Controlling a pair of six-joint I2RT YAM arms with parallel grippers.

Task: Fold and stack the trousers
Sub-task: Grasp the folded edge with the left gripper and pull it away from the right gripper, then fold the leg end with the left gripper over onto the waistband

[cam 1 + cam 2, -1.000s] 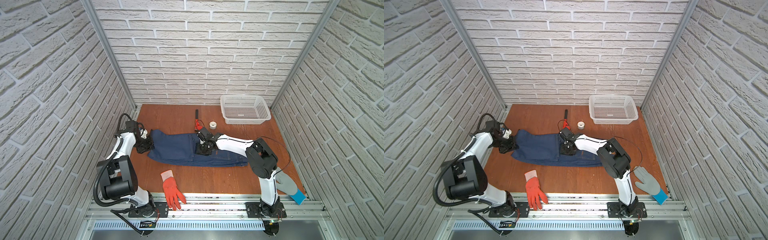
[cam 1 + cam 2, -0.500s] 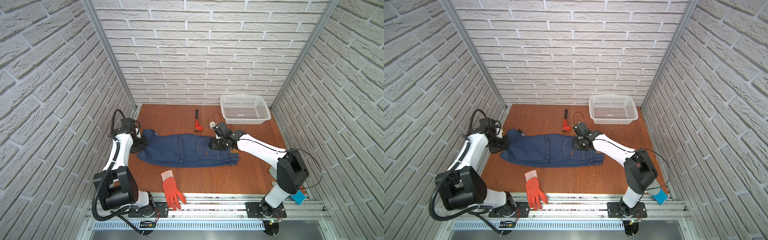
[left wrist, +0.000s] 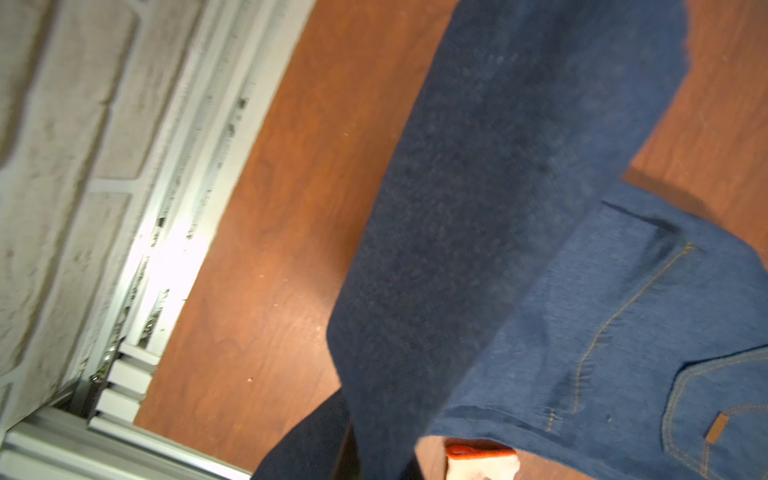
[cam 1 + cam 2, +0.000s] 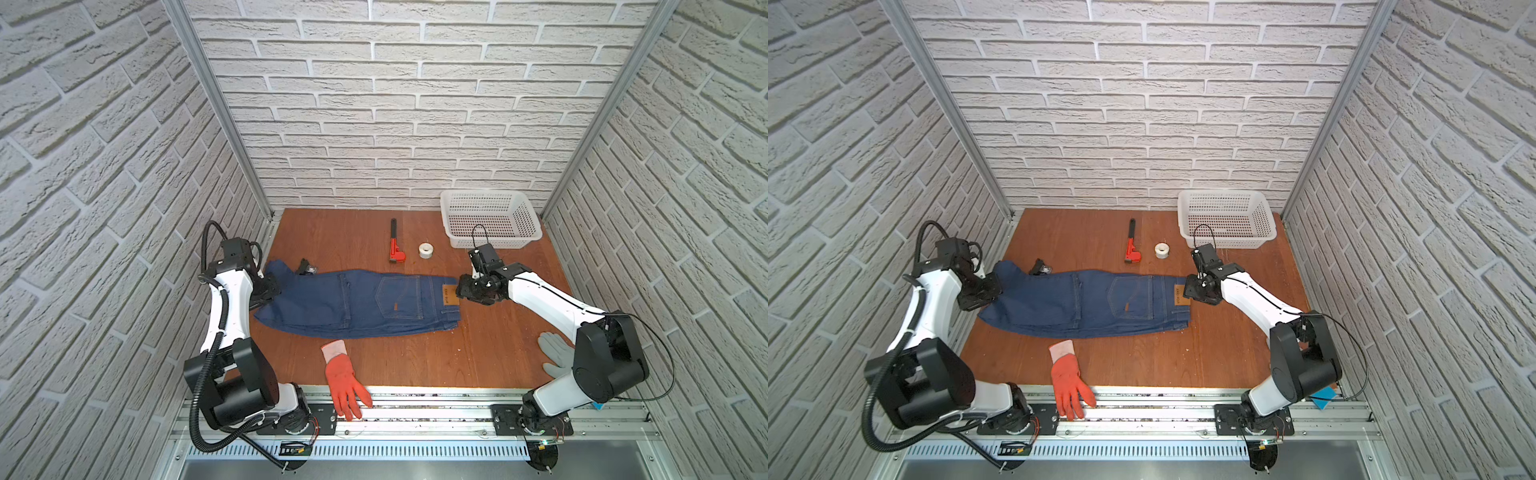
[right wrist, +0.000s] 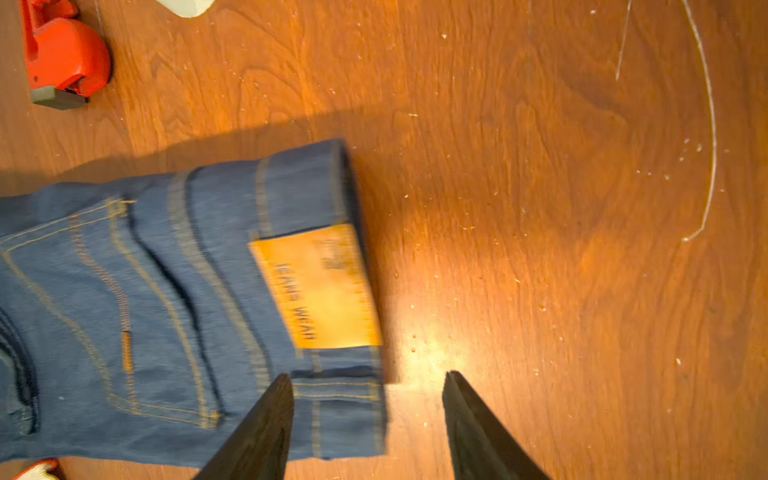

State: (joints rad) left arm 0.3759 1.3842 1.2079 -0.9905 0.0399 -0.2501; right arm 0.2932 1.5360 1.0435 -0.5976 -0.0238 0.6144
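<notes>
While the left gripper (image 4: 269,290) is clamped on the leg end of the trousers (image 4: 357,303), that end raised off the table (image 4: 415,357), the right gripper (image 5: 365,415) stands with jaws well apart at the waistband corner, gripping nothing: one finger (image 5: 257,432) over the denim, its partner over bare wood. In both top views the trousers stretch across mid-table, leather patch toward the right arm, orange-red glove (image 4: 343,378) just in front, wrench (image 4: 395,247) behind.

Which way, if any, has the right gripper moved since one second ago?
Yes. The right gripper moved to the right: from below the red wrench to the waistband end of the trousers, near the white basket.
</notes>
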